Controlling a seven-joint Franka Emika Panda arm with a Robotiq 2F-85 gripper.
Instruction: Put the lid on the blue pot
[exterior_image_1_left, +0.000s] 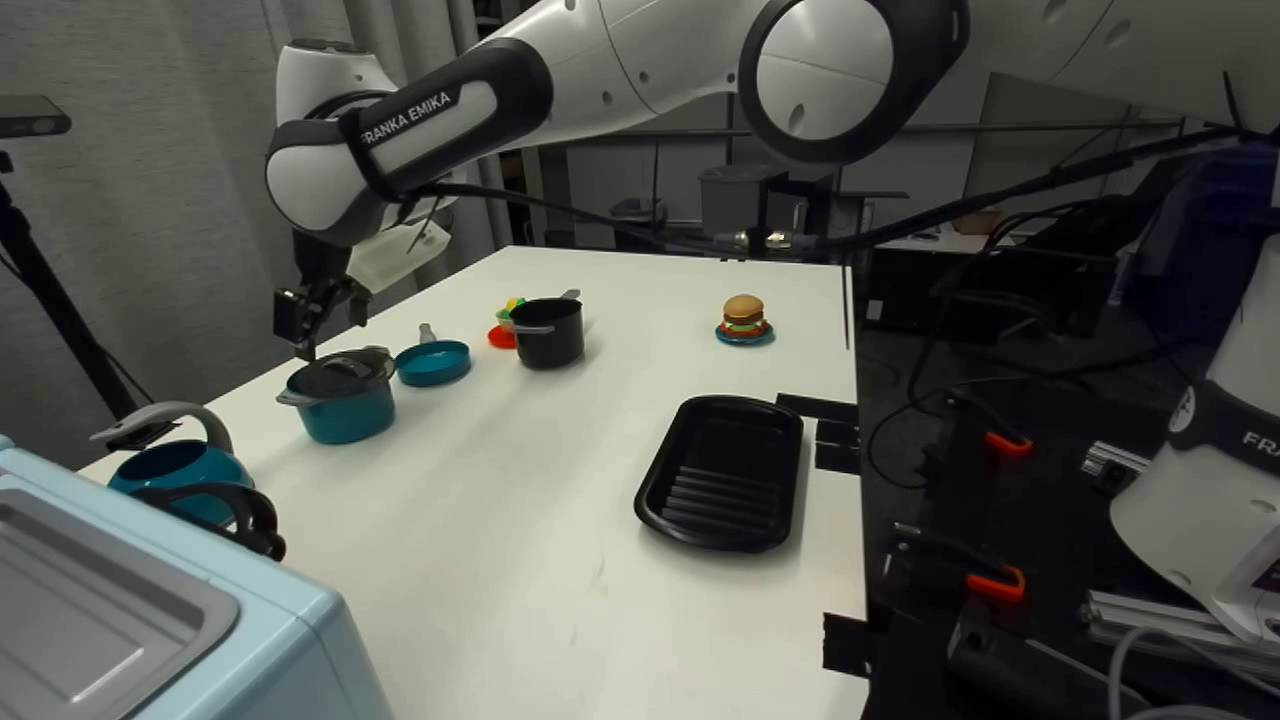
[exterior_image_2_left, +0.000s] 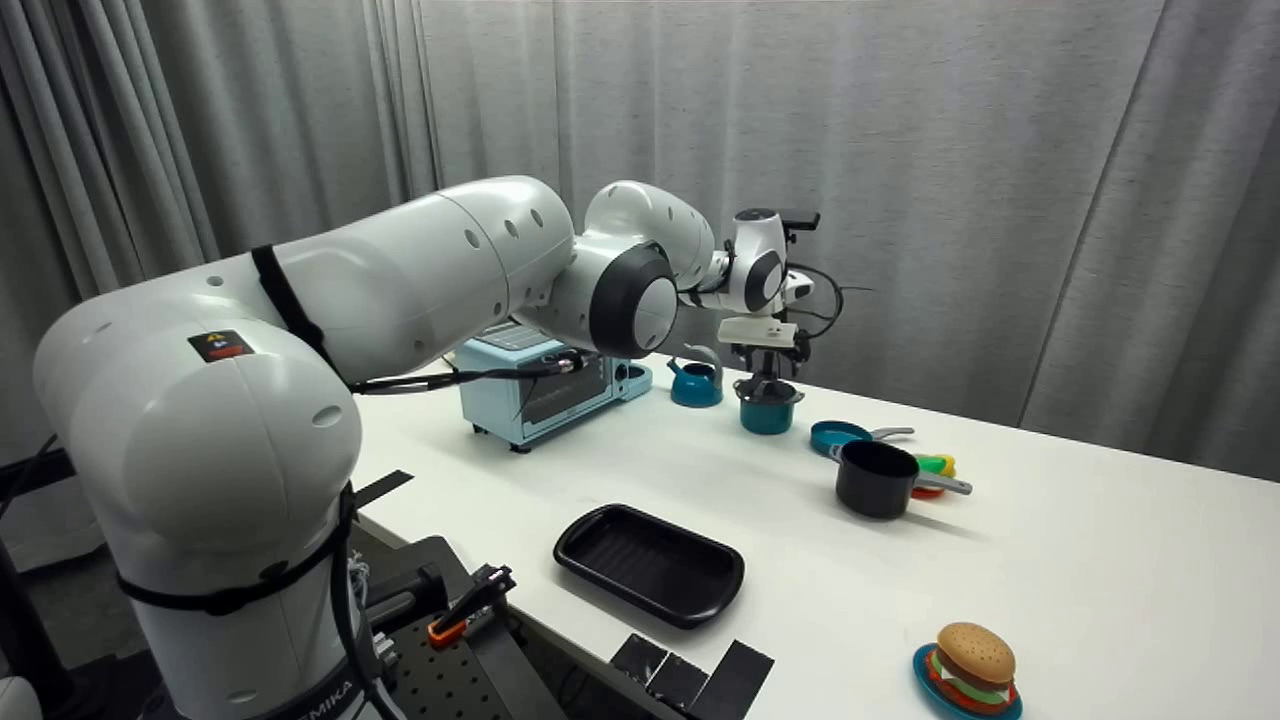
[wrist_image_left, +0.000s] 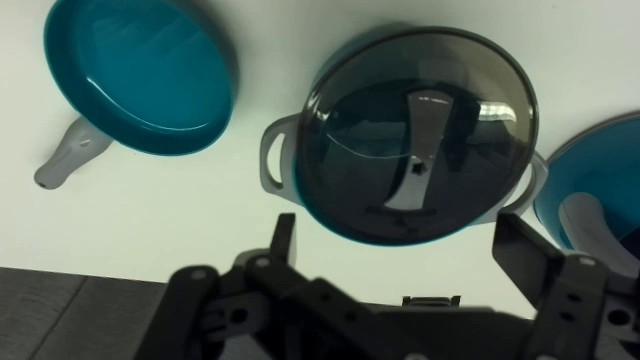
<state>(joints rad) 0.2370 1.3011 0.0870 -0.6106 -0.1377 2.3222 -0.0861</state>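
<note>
In both exterior views, the rounded teal-blue kettle with a curved grey handle (exterior_image_2_left: 697, 388) stands near, to the left of, the round teal-blue pot with grey loop handles (exterior_image_1_left: 345, 418), and has no part in the job.

The pot is upright on the white table (exterior_image_1_left: 500, 520), and the smoky see-through round lid with a grey bridge handle (wrist_image_left: 420, 140) lies over its mouth, so the main step looks done. Whether the lid is fully seated is less certain: the wrist view shows a thin teal crescent of the pot's rim past one edge, which may mean a slight offset or only a slanted camera angle.

Above the pot is the black two-fingered gripper (wrist_image_left: 397, 227), its fingers wide apart and clamped on nothing; the lid's handle is not held. What remains, I judge, is at most a small nudge to settle the lid, then a lift clear.

Just right of the pot, the shallow teal-blue round pan with a grey handle (exterior_image_1_left: 432, 364) sits uncovered. Farther right of the pot stands the deep black saucepan (exterior_image_1_left: 550, 340), uncovered too; neither needs anything here.
</note>
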